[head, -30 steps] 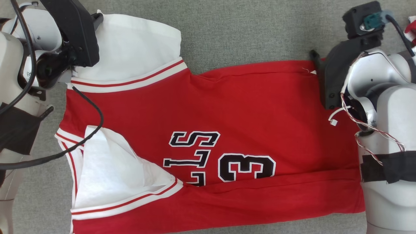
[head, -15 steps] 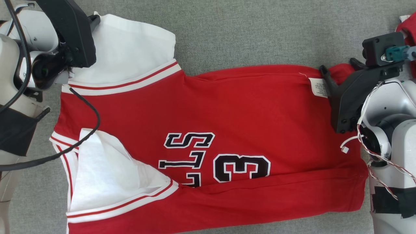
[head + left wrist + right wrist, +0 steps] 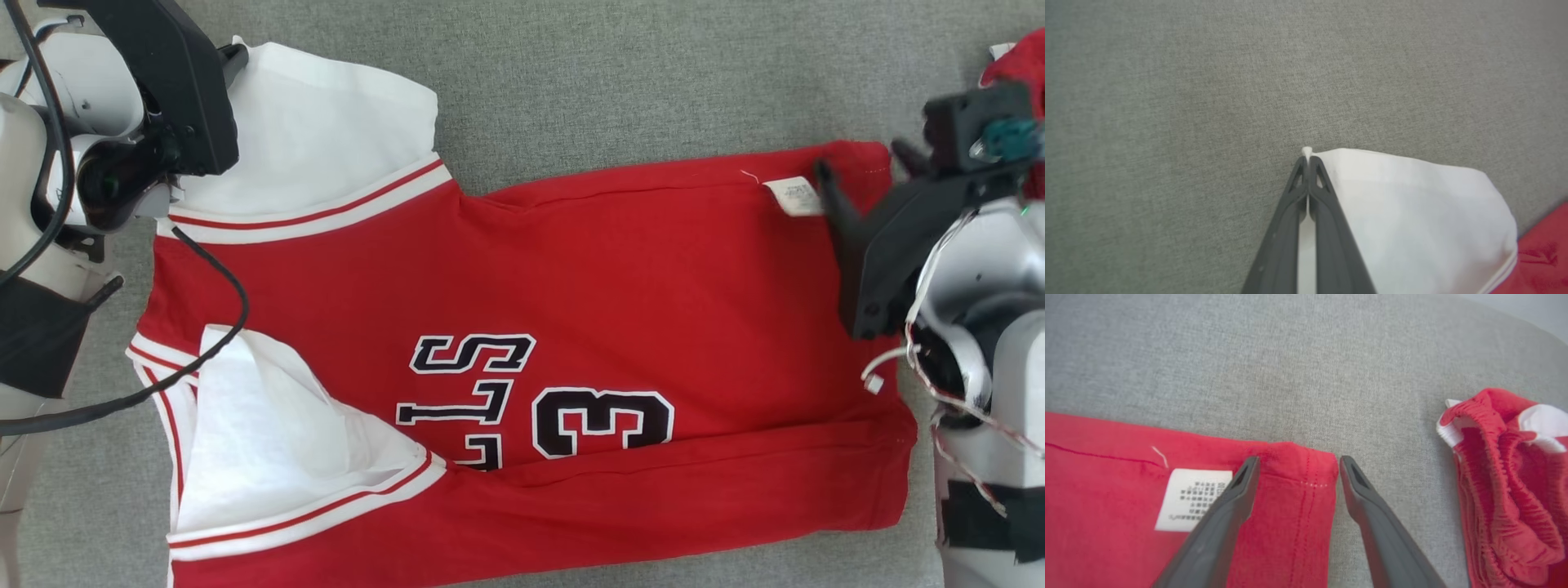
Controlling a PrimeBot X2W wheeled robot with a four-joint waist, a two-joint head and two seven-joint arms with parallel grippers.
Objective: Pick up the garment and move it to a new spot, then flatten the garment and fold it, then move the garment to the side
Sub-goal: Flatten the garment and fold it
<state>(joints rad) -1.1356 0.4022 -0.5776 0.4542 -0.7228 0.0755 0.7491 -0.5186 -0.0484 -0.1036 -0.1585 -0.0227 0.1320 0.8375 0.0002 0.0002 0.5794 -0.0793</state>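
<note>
The red-and-white basketball jersey (image 3: pixel 620 269) lay partly folded over on the grey fabric surface (image 3: pixel 620 73), number side up. The left gripper (image 3: pixel 1307 161) was clamped on the tip of its white sleeve (image 3: pixel 1412 212). The right gripper (image 3: pixel 1299 461) stood open astride the hem corner (image 3: pixel 1318 473), one finger at the edge of the care label (image 3: pixel 1186 500). Crumpled red shorts (image 3: pixel 1506 490) lay near that gripper's right, apart from the jersey.

My right gripper (image 3: pixel 1299 461) holds its two fingers wide apart over the corner of the red garment (image 3: pixel 1106 490). One finger sits next to the white tag (image 3: pixel 1180 502). The other is over the grey cloth (image 3: pixel 1290 375). A bunched-up red and white thing (image 3: pixel 1502 477) lies nearby.
</note>
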